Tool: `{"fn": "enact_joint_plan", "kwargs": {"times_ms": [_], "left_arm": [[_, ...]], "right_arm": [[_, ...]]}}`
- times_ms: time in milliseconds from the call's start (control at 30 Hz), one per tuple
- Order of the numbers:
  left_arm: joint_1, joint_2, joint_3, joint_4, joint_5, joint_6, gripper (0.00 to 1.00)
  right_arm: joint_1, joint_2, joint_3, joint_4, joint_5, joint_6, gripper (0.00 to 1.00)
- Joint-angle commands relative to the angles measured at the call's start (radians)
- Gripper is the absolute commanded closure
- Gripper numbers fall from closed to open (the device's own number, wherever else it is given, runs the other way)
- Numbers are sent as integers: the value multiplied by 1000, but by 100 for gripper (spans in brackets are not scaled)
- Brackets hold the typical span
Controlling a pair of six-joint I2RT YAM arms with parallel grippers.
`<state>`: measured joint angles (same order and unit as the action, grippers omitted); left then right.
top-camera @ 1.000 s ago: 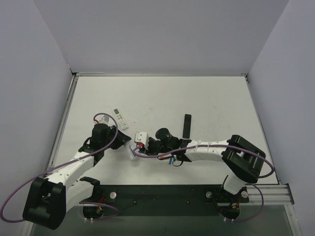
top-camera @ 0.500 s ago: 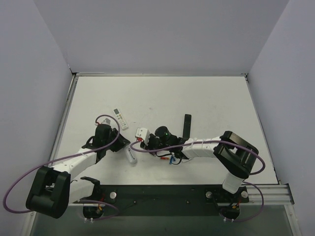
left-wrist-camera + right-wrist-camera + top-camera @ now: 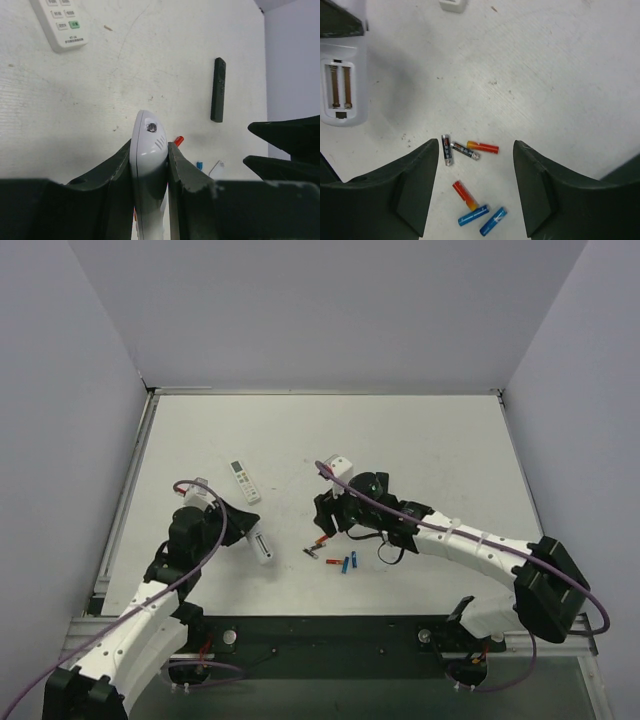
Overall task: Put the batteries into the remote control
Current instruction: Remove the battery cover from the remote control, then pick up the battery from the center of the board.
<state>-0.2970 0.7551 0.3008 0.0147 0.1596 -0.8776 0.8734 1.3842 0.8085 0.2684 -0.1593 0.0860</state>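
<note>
Right arm shift: since a second ago it has drawn off the remote control [image 3: 262, 545] and swung right, and the right claw [image 3: 476, 145] now hangs over the loose cells.
Left arm shift: it has mainly risen a little, taking the remote control with it.
Left claw [image 3: 149, 147]: clamped across the remote control's two long edges.
Right claw: fingers wide apart, holding nothing.
Remote control: left of the cells, with its open recess facing up and both spring slots bare.
Batteries [image 3: 473, 215]: two blue cells lie just beside each other on the table [image 3: 420, 440], at the near right of the scatter, neither yet loaded.
Neighbours: red cells [image 3: 482, 147] and dark grey cells [image 3: 447, 149] lie close by and look easy to pinch by mistake.
Elsewhere: another white remote [image 3: 244, 480] lies farther left, and a black remote [image 3: 217, 90] sits well apart.
Handling: each battery is probably light, stiff and smooth, so it is likely to roll or squirt free. It is best pinched across its middle, fingers square to its length.
Remote grip: rigid plastic, and the edge hold leaves the recess clear.
</note>
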Motion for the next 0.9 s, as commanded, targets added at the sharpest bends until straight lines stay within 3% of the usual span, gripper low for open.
{"fn": "enact_joint_plan", "kwargs": {"times_ms": [0,167,367,633,867], "left_arm": [[12,-149,-18,-13,4,14,100],[13,-342,-28,-91,12,37,100],[13,-448,-52,-78,80,72,100],[13,-447,-92,-29,150,62,100],[12,-448,-101,11,170,58,100]], "right_arm": [[-31,-94,-5,-270,93,230,44],[-85,-187,-52,-499,132,353,44],[-100,-261,-115,-580,100,397,46],[-70,-133,-60,-620,93,471,72],[-28,-2,6,-615,152,497,76]]}}
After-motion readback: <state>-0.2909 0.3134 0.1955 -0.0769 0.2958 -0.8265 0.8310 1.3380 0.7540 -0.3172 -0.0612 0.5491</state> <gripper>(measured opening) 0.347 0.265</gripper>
